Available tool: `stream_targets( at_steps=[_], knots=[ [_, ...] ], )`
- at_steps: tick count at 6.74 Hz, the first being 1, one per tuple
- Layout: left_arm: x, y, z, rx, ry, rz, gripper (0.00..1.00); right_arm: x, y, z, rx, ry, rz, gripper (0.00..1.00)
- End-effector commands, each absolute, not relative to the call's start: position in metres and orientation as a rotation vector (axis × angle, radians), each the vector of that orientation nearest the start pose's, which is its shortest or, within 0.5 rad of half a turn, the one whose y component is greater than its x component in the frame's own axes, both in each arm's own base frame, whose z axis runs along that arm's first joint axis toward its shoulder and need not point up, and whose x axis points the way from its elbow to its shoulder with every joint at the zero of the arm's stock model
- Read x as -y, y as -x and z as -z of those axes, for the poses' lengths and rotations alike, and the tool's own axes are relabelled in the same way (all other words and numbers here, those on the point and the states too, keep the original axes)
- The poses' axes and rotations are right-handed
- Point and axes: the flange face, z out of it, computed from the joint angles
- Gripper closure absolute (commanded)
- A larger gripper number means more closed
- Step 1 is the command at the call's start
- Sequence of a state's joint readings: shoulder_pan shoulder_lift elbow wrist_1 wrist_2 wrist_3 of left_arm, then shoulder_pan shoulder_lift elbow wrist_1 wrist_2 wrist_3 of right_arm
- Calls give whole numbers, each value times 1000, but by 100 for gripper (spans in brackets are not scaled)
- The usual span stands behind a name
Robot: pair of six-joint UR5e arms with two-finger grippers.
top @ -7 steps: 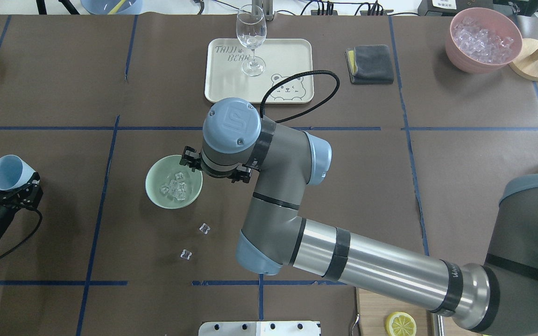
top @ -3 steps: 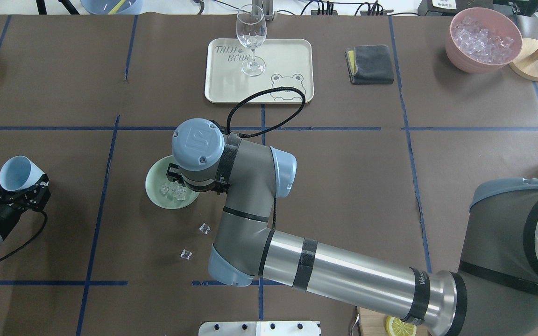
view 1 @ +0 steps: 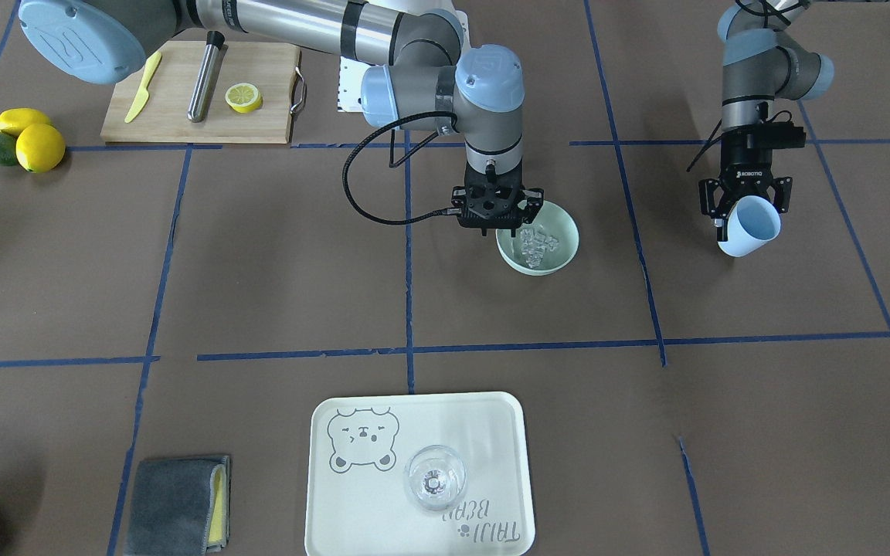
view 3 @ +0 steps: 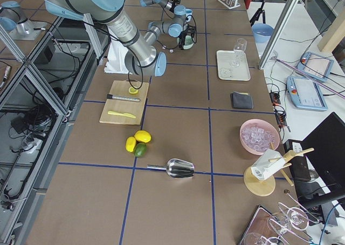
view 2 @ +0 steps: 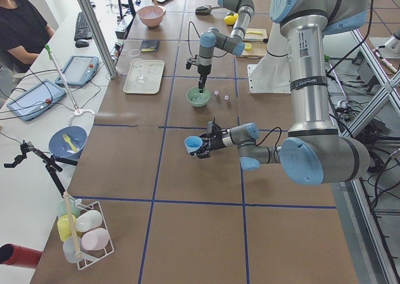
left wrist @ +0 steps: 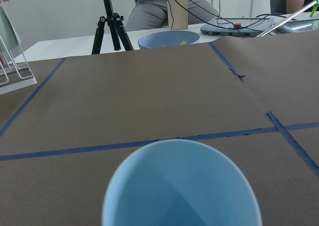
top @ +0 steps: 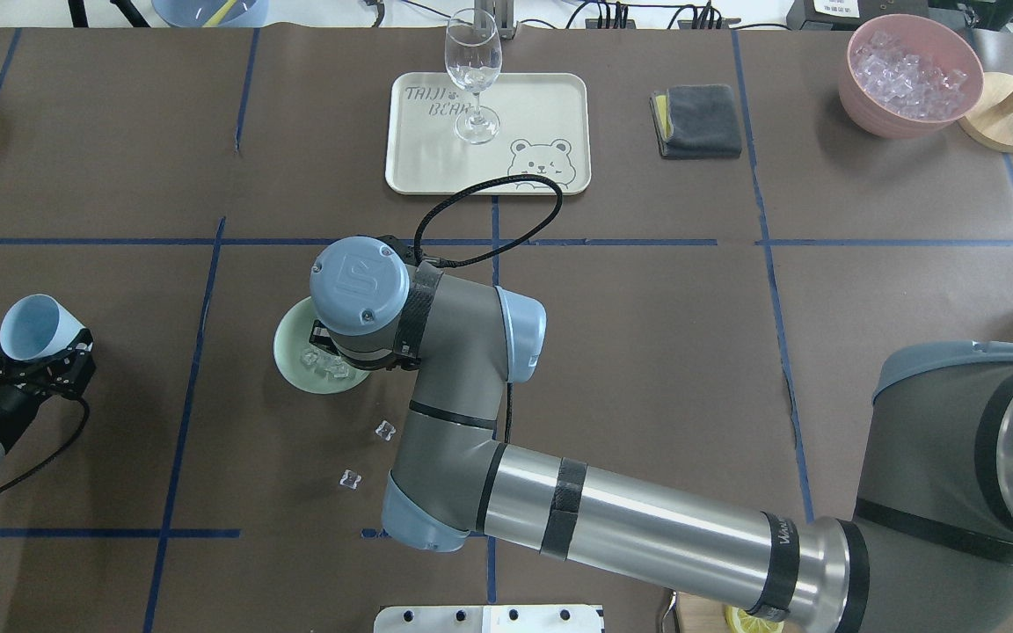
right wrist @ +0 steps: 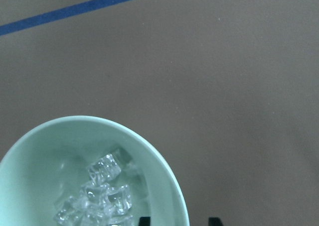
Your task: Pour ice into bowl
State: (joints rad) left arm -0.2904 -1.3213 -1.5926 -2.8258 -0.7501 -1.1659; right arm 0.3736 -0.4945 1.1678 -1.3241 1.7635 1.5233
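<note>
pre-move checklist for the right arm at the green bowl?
1. Ice in the bowl: ok, cubes piled inside.
2. All ice in: not ok, two loose cubes lie on the table beside the bowl.
3. Blue cup gripped by the left end effector, away from the bowl: ok; it looks empty.
4. Right end effector open, jaws astride the bowl's rim: ok.
5. Whether its fingers touch the rim: cannot tell.

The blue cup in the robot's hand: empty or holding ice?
Empty. The left wrist camera looks into the blue cup and shows bare blue walls; ice sits in the green bowl.
</note>
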Motion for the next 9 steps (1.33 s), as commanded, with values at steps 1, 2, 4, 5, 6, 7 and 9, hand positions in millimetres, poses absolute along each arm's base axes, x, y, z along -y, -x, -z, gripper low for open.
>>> stream_targets(
  at_steps=[1, 2, 4, 5, 6, 7, 9],
  knots=[
    [308, -311, -616, -644, -1026, 315, 100, 403, 723, -99, 933, -29, -202, 100],
    [308, -311, -616, -645, -1024, 314, 90, 404, 721, -88, 947, -43, -188, 100],
    [308, -311, -617, -647, -1021, 314, 54, 413, 710, -75, 968, -54, -199, 100],
    [308, -311, -616, -653, -1019, 318, 25, 419, 702, -69, 981, -62, -209, 100],
    [308, -311, -616, -657, -1018, 326, 0, 425, 694, -63, 994, -68, -215, 100],
    [308, -310, -616, -658, -1018, 330, 0, 431, 686, -57, 1006, -75, -224, 100],
    [310, -306, -614, -656, -1023, 332, 0, 442, 666, -39, 1044, -83, -231, 100]
  ],
)
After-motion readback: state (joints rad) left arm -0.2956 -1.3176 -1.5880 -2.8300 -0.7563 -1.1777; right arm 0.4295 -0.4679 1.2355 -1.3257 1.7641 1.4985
